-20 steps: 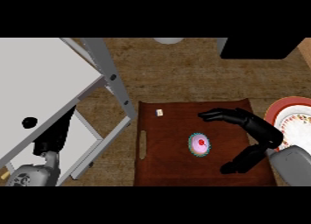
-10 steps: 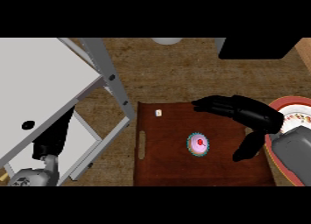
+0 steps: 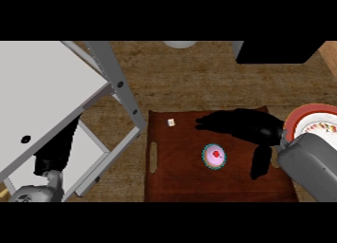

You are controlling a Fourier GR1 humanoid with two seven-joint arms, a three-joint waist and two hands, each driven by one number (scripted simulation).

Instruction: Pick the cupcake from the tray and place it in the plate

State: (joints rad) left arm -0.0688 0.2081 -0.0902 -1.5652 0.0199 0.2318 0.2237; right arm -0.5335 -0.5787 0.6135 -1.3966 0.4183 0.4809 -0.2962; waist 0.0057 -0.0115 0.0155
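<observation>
Right hand, black, is over the upper right part of the dark brown rectangular tray, fingers stretched toward the view's left and relaxed, thumb pointing down toward the tray's right edge. It holds nothing. Its grey forearm enters from the lower right corner.

Small round cupcake with pink frosting, red centre and teal wrapper sits on the tray, roughly mid-tray, just below and left of the hand. The cupcake is not touched; a visible gap of tray separates it from both fingers and thumb.

Round plate with red rim and patterned white inside lies on the brown wood-grain surface just right of the tray, partly hidden by the forearm. Nothing on the exposed part of it.

A small white tag-like item lies near the tray's upper left corner; cannot tell what it is.

Left hand shows at lower left under a large grey-white panel with a metal frame; it reads as a dark shape above a grey wrist, finger state cannot be made out.
</observation>
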